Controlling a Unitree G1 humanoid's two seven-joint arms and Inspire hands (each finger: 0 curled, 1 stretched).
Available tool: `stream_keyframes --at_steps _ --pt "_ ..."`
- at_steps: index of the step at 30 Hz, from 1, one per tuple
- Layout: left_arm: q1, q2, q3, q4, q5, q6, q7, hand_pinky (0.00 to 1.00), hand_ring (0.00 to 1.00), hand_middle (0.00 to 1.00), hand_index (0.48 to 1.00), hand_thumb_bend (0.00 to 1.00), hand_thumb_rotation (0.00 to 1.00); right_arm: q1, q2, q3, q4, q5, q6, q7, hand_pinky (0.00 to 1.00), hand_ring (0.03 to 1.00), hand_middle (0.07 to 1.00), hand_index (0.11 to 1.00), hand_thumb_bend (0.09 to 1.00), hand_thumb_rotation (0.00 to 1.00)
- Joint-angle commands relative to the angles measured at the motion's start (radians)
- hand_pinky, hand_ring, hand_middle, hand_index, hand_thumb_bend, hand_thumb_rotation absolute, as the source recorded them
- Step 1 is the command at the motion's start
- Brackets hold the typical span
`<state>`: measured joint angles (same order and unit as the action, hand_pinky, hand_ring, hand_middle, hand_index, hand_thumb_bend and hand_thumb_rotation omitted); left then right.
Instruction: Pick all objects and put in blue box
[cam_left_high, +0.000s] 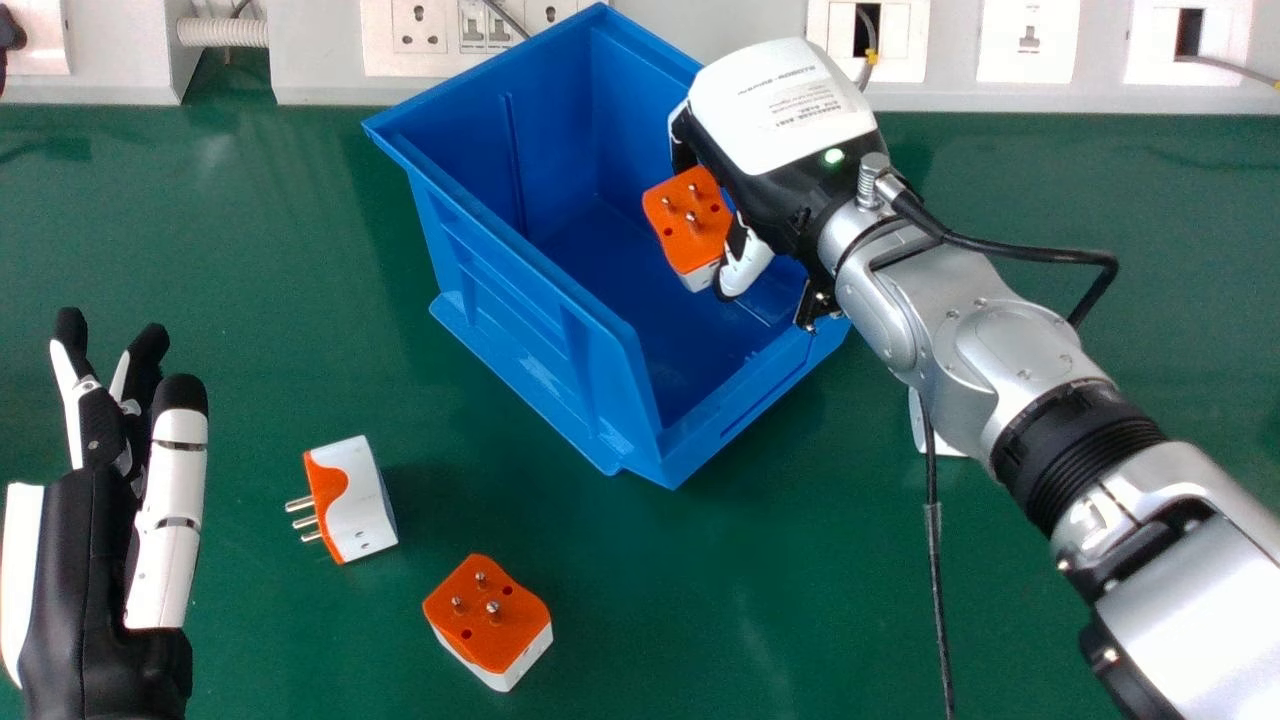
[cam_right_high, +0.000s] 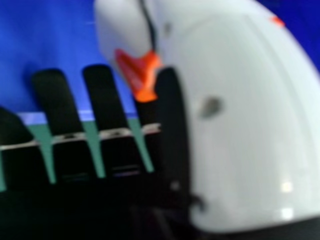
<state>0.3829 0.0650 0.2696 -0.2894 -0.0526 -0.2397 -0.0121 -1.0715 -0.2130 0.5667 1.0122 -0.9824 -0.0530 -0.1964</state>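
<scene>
1 plug adapter (cam_left_high: 490, 620) lies nearest you, pins up. Just beyond, a 2nd adapter (cam_left_high: 362, 500) rests on its side, pins toward your left hand (cam_left_high: 85, 560), fingers extended wide. Farther off, your right hand (cam_left_high: 785, 110) pinches a 3rd adapter (cam_left_high: 688, 225) within the blue box's mouth (cam_left_high: 500, 310). Presumed light, rigid, somewhat slippery: grip opposite casing walls, clear of pins.
</scene>
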Motion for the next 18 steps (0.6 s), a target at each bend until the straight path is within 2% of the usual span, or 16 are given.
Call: stream_keyframes --at_steps 1,4,5,7,9,11,14,18 --pt "0.004 -0.001 0.001 -0.028 0.002 -0.016 0.005 0.98 0.98 0.96 0.96 0.38 0.86 -0.049 0.011 0.005 0.003 0.02 0.002 -0.026 0.31 0.465 0.583 0.491 0.488 0.0" --pt "0.0 0.001 -0.001 -0.034 0.016 -0.001 0.011 0.98 0.98 0.96 0.961 0.38 0.86 -0.037 0.018 0.006 0.001 0.025 -0.01 -0.058 0.31 0.467 0.584 0.491 0.487 0.0" --pt "-0.003 0.0 -0.001 -0.035 0.017 0.002 0.013 0.97 0.98 0.96 0.962 0.38 0.86 -0.032 0.021 0.007 -0.002 0.027 -0.014 -0.069 0.31 0.467 0.585 0.491 0.487 0.0" --pt "-0.01 0.0 -0.001 -0.032 0.011 0.005 0.013 0.97 0.98 0.96 0.965 0.36 0.86 -0.025 0.026 0.013 -0.009 0.029 -0.018 -0.072 0.31 0.464 0.582 0.492 0.487 0.0" --pt "-0.016 -0.001 -0.001 -0.026 -0.007 -0.001 0.005 0.99 0.99 0.96 0.967 0.34 0.84 -0.025 0.028 0.029 -0.008 0.025 -0.024 -0.081 0.31 0.46 0.579 0.494 0.487 0.0" --pt "-0.02 -0.001 -0.003 -0.026 -0.009 0.003 0.005 0.99 0.99 0.96 0.967 0.33 0.83 -0.026 0.036 0.035 -0.01 0.031 -0.025 -0.078 0.31 0.457 0.579 0.496 0.486 0.0" --pt "-0.025 0.0 -0.006 -0.026 -0.004 0.006 0.008 0.99 0.99 0.96 0.969 0.33 0.82 -0.026 0.054 0.044 -0.016 0.035 -0.017 -0.072 0.31 0.456 0.571 0.491 0.488 0.0" --pt "-0.024 -0.005 -0.011 -0.034 0.01 0.009 0.016 0.99 0.98 0.95 0.963 0.33 0.81 -0.025 0.073 0.049 -0.035 0.046 -0.006 -0.053 0.31 0.454 0.572 0.492 0.488 0.0"
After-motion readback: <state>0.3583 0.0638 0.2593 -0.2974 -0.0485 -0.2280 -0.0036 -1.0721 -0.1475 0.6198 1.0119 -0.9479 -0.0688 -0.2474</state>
